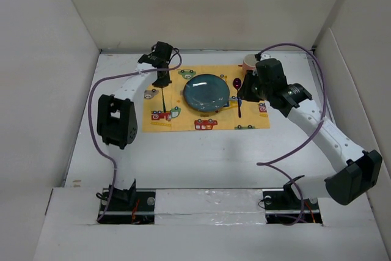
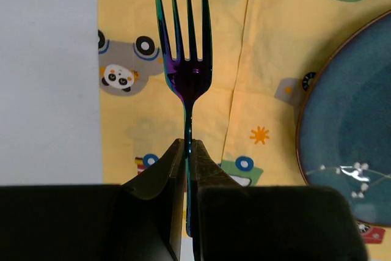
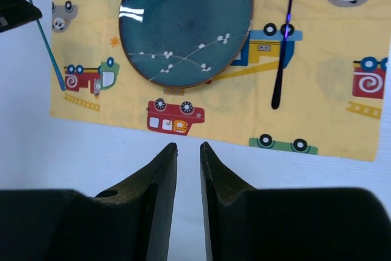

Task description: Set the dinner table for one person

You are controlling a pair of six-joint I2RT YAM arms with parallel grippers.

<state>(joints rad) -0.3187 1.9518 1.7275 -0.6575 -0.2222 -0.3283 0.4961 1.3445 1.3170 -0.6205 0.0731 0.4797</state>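
This is a robotics lab test cell, not a home dining room. The dinner table (image 1: 183, 157) is a plain white surface boxed in by bare white panel walls (image 1: 208, 10) on the left, right and far sides. The left arm (image 1: 116, 120) and the right arm (image 1: 317, 121) are bolted at its near edge, with purple cables (image 1: 90, 114) looping loose and silver tape (image 1: 208, 200) between the bases. Only a yellow cartoon-car mat (image 1: 183, 121), a teal plate (image 1: 206, 92), a fork, a spoon and a pink cup look domestic.
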